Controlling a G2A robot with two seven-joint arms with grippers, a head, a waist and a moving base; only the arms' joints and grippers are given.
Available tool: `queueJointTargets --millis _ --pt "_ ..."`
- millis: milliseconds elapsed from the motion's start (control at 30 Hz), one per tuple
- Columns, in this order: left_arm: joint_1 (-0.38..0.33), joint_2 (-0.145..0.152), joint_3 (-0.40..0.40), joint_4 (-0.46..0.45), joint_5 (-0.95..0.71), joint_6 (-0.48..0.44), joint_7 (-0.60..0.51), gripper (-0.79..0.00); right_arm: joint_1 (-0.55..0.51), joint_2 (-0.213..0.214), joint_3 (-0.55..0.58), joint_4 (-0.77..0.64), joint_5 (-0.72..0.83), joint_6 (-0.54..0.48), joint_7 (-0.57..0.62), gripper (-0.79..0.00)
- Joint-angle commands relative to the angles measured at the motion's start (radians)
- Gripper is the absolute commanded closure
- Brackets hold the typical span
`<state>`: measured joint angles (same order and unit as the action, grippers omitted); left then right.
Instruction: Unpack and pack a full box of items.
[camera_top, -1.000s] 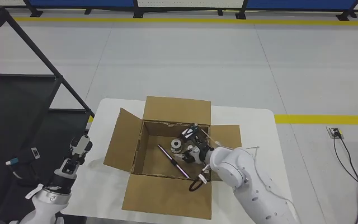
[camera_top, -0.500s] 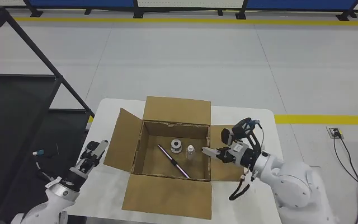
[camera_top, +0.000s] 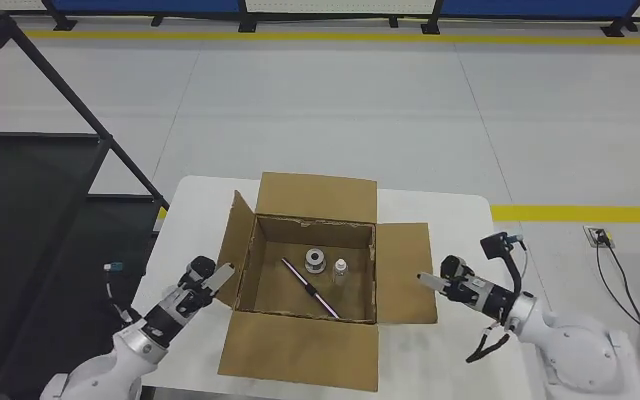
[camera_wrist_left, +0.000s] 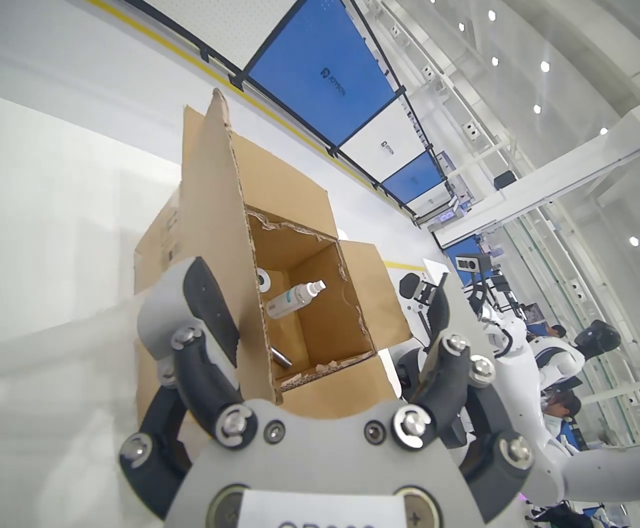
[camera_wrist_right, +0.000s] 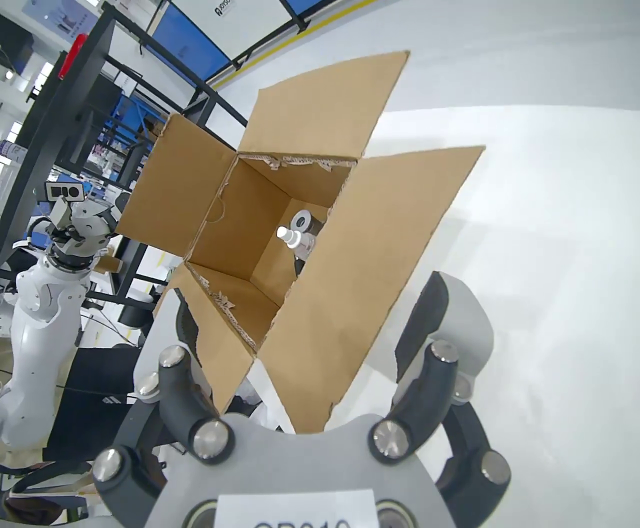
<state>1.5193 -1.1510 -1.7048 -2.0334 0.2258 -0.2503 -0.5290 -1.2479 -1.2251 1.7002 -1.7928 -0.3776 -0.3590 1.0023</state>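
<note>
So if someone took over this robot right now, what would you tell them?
Left gripper: open, at the left flap of the box, holding nothing.
Right gripper: open, at the right flap, holding nothing.
Box: open; bottle, rod and roll inside.
Done: flaps open.
Left: take the three out or fold the flaps shut; which stage, I cannot tell.

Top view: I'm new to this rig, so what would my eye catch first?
The cardboard box stands open mid-table, holding a small bottle, a dark rod and a round spool. The left pincer and the right pincer, both open, sit at its side flaps.
</note>
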Motion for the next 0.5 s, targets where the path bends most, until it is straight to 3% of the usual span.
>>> queueJointTargets --millis 0,467 --pt "-0.004 0.000 0.022 -0.002 0.009 0.004 -0.006 -0.785 0.026 0.004 -0.018 0.034 0.010 0.009 0.038 -0.785" --pt "-0.065 -0.002 0.153 0.064 0.037 0.034 -0.013 -0.785 0.136 0.028 -0.105 0.117 0.187 -0.101 0.142 -0.785"
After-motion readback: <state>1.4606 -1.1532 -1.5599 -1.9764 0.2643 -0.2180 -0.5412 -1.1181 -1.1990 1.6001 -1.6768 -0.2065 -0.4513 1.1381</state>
